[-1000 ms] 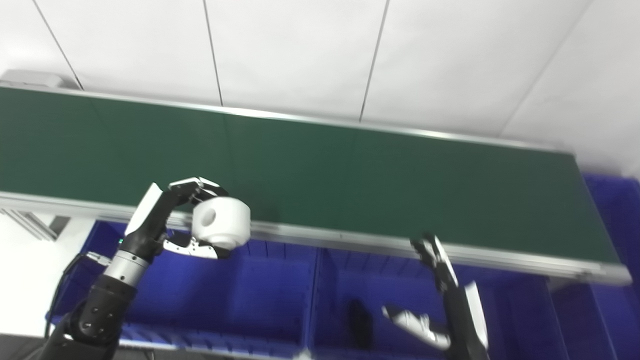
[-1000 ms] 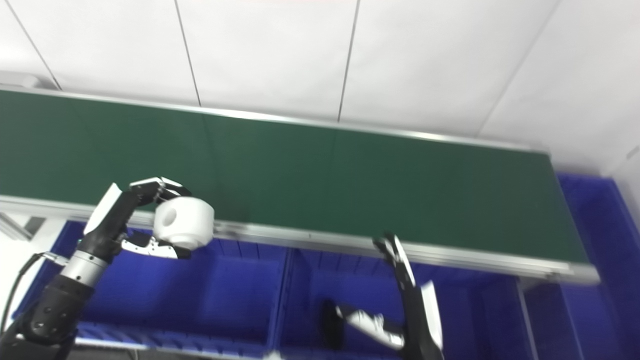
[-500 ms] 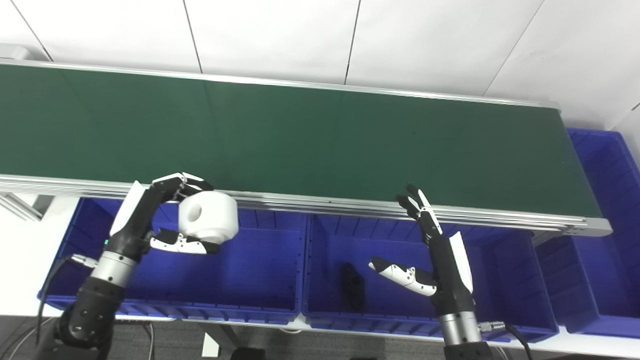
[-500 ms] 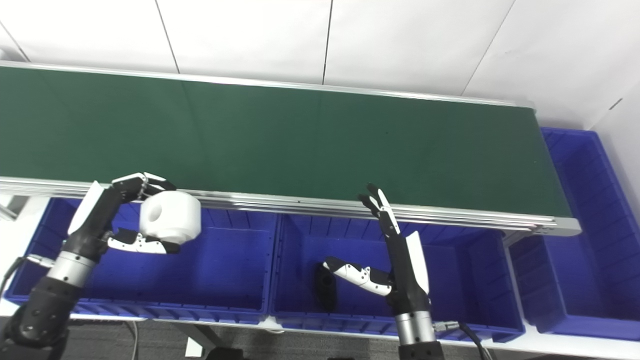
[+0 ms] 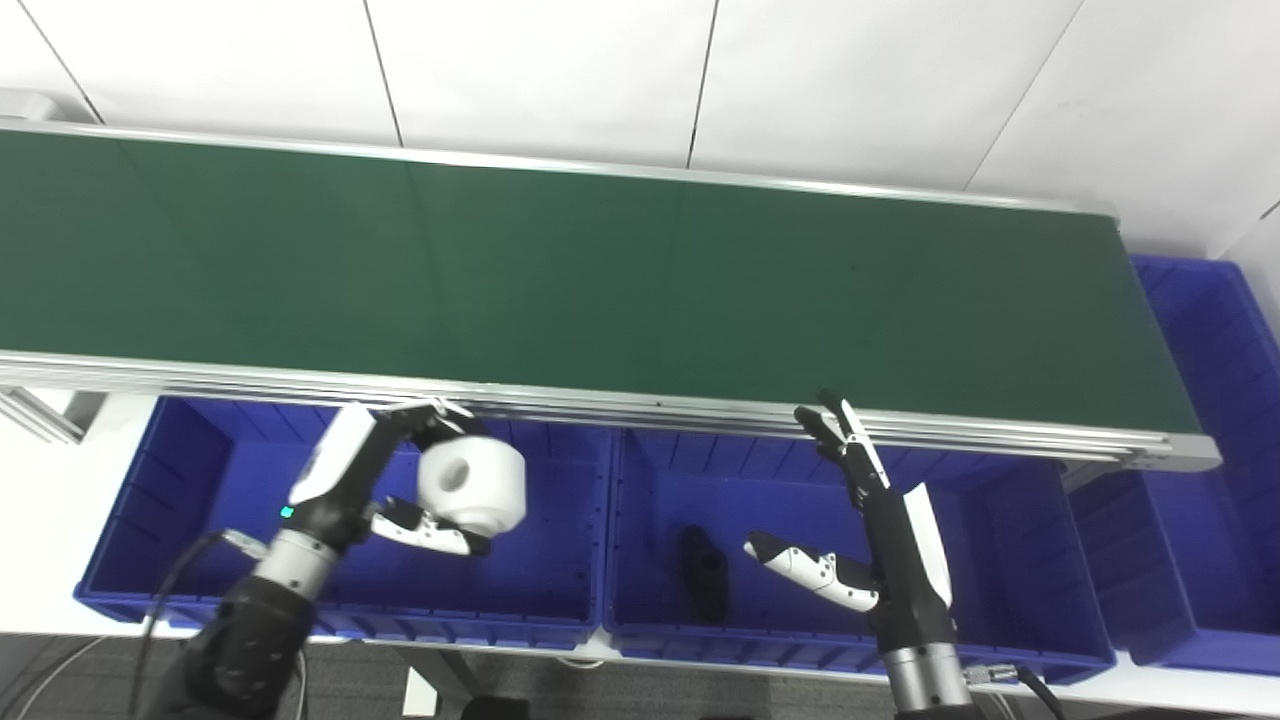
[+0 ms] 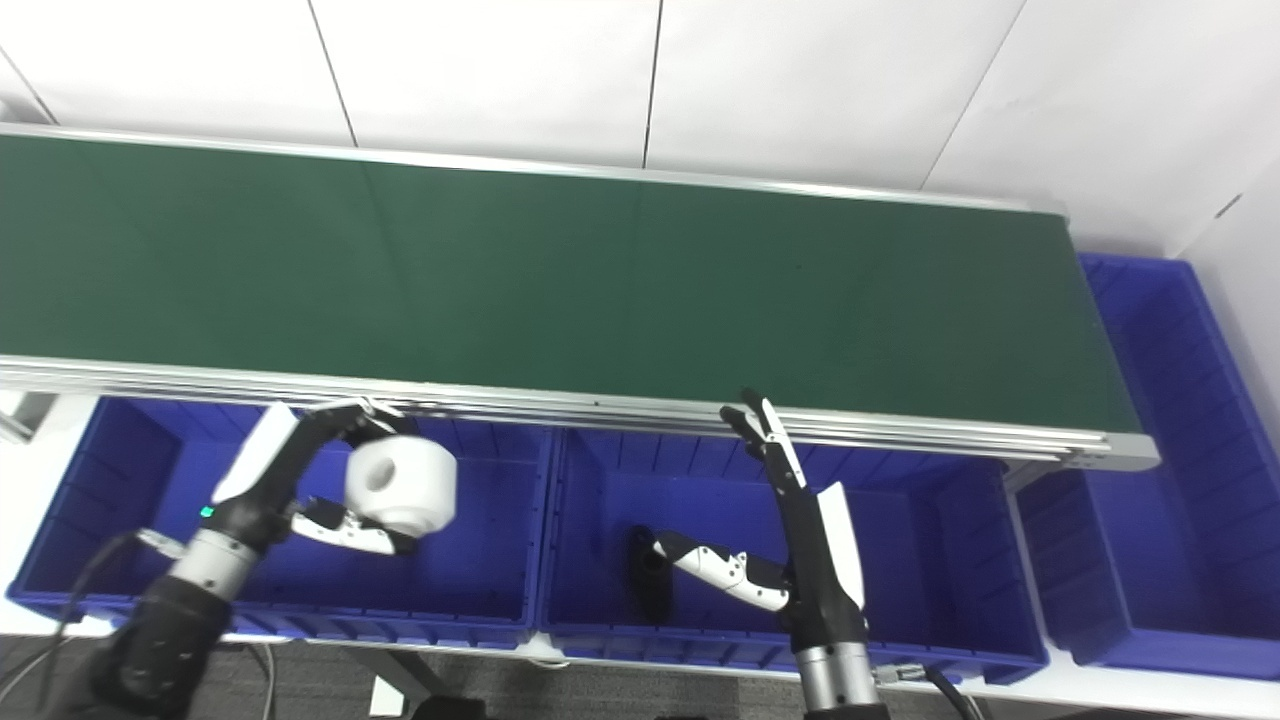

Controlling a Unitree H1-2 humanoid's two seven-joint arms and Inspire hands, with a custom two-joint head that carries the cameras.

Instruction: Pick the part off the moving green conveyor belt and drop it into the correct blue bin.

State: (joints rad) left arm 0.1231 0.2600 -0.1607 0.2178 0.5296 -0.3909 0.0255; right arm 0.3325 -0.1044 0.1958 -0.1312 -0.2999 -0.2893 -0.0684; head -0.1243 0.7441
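Since the preceding frames, the left hand (image 5: 385,480) has carried the white cylindrical plastic part with a round side hole (image 5: 472,489) down from the near rail of the conveyor to a position over the left blue plastic bin (image 5: 150,560). The part now hangs above the right half of that bin's interior, clear of the floor and walls as far as the views show.

Left hand state: clamped on the part, fingers (image 5: 435,418) over its top and thumb under its lower edge. Right hand (image 5: 880,540) state: spread wide and holding nothing, raised over the middle blue plastic bin (image 5: 1000,640). A small black part (image 5: 703,568) lies on that bin's floor, just left of the right thumb.

The long green conveyor belt (image 5: 600,280) carries no visible part at this moment. A third blue bin (image 5: 1230,400) sits at the belt's right end.

Handling assessment: the part appears rigid and hollow, so probably light. Its smooth curved wall is likely slippery; an opposed hold across the diameter, as used now, seems the most secure. The hole offers no evident grasp point for this hand. Release from this height should be tolerable for a stiff plastic body, though it may roll or bounce inside the bin.
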